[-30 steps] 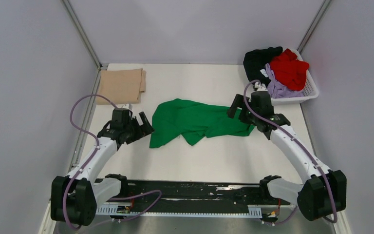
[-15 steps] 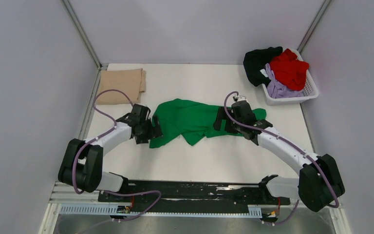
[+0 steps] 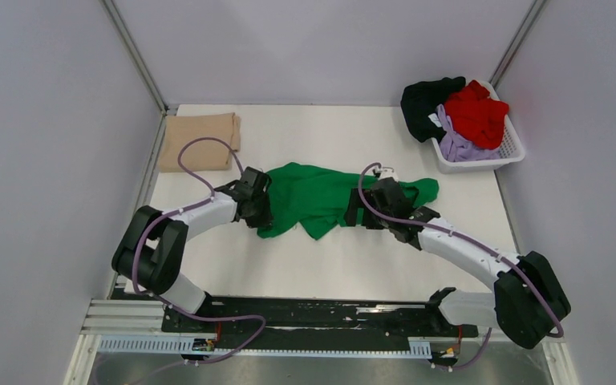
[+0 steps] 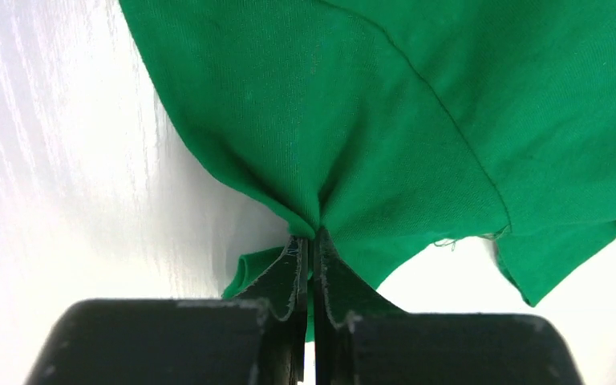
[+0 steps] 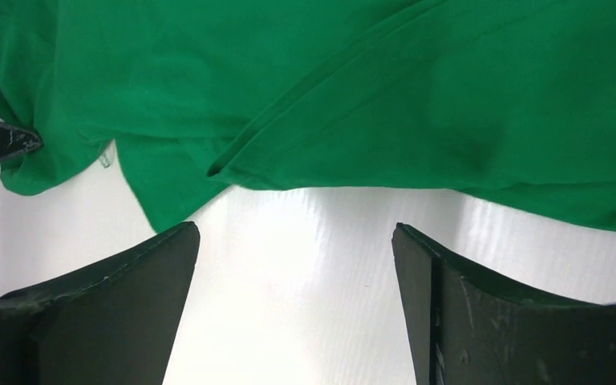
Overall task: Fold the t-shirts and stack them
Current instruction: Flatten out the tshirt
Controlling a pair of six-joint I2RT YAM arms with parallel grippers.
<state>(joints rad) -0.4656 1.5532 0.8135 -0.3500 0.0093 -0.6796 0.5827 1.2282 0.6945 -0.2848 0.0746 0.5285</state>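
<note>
Here, left gripper [image 4: 311, 265] pinches green t-shirt [image 4: 385, 104]; tag [image 5: 106, 158] unreadable.

Left gripper [image 4: 311, 249] has reached the green t-shirt [image 3: 313, 192] and pinched its edge; right gripper [image 5: 297, 233] moved closer

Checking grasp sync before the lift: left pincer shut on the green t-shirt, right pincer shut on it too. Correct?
Not quite. The left pincer is shut on the green t-shirt, but the right pincer is open: the right wrist view shows its fingers apart over the table, just short of the cloth.
</note>
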